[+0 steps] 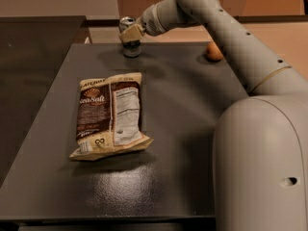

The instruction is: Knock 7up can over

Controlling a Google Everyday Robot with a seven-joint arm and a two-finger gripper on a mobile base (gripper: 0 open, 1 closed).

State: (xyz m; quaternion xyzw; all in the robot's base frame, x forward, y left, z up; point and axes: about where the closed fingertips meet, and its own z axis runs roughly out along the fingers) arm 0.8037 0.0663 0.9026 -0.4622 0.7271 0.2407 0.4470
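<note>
The 7up can [128, 46] stands upright at the far edge of the dark table [183, 109], its silver top showing at the back. My gripper [131, 33] sits right in front of the can's upper half and covers most of it, touching or almost touching it. The arm reaches in from the right, over the table's far side.
A brown and white chip bag [109, 114] lies flat on the table's left middle. A round orange fruit [214, 51] sits at the far right edge. My grey base [262, 162] fills the lower right. A second dark surface [33, 61] lies to the left.
</note>
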